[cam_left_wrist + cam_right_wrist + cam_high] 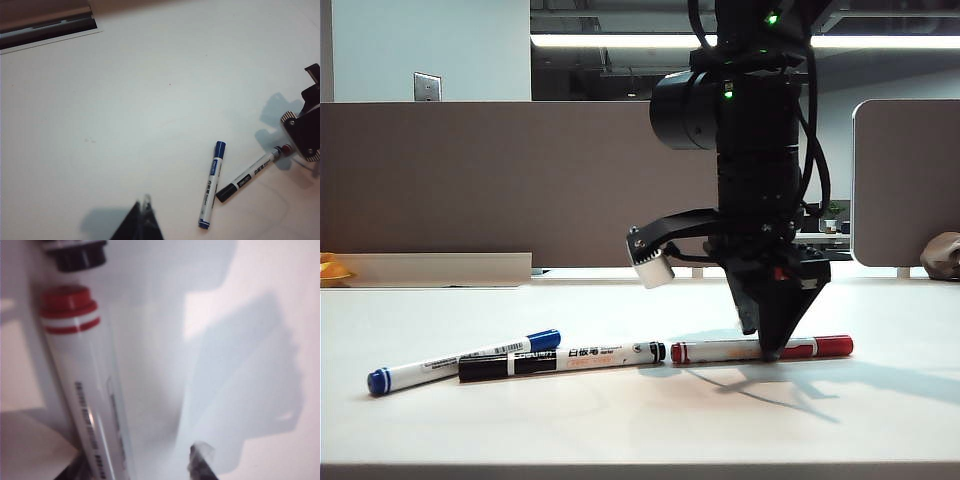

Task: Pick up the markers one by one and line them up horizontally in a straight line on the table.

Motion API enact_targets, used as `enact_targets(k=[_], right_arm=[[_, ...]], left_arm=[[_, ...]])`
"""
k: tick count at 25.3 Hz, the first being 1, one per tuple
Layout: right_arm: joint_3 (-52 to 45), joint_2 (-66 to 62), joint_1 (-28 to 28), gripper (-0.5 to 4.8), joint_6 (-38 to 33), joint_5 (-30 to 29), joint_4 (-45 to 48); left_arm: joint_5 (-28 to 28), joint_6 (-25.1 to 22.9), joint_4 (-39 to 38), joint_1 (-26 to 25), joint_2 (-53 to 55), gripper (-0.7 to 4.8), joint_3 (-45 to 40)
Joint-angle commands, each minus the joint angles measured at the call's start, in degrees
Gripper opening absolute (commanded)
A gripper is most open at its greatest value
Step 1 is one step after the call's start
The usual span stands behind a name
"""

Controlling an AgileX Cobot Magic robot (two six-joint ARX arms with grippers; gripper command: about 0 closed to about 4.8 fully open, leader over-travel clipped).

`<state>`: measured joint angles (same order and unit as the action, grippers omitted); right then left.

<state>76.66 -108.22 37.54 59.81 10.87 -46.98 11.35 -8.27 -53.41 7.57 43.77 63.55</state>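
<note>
White desk surface, the table (620,430), fills most of what we see, its far side cut off by grey-brown partition panels (470,180) in the exterior view. Next in bulk is the black right arm (750,150), whose upper part runs out of frame; it hides the middle of the red marker (715,350) where the right gripper (765,345) comes down onto it. In the right wrist view we make out only a blurred fingertip (200,462) on one side of that marker's white barrel and a pale finger edge on the other, so its jaws stand wide apart astride the barrel, and we cannot tell whether they touch it. The left gripper (141,225) shows just as a dark wedge at the frame edge, fingers pressed together on nothing, hanging above bare table well apart from the pens. The black marker (560,358) lies end to end with the red one, nearly level. The blue marker (460,363) lies tilted, its cap end tucked behind the black one's end. We see no containers
</note>
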Motion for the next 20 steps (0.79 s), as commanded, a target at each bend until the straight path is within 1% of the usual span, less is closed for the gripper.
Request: enact_targets(k=[1,4,13,17,20], right_arm=[[0.0,0.0,0.2,2.48,-0.3,-0.3,-0.3],[0.0,0.4,0.2,2.48,-1.3,-0.3,-1.7],[0.0,4.0,0.3,2.48,-1.4,-0.5,-1.7],[0.0,6.4,2.4,2.48,-2.3,-0.4,-2.5],[0.0,8.9,5.2,2.47,-2.6,-0.4,-1.9]], left_arm=[[0.0,-0.3,0.6,0.0,-0.1,-0.06,0.2],[0.0,-0.3,0.6,0.0,-0.1,-0.06,0.2],[0.1,-0.3,0.8,0.0,-0.1,-0.06,0.2],[0.3,-0.3,0.7,0.0,0.1,-0.06,0.2],[0.4,-2.7,0.7,0.0,1.0,-0.06,0.2]])
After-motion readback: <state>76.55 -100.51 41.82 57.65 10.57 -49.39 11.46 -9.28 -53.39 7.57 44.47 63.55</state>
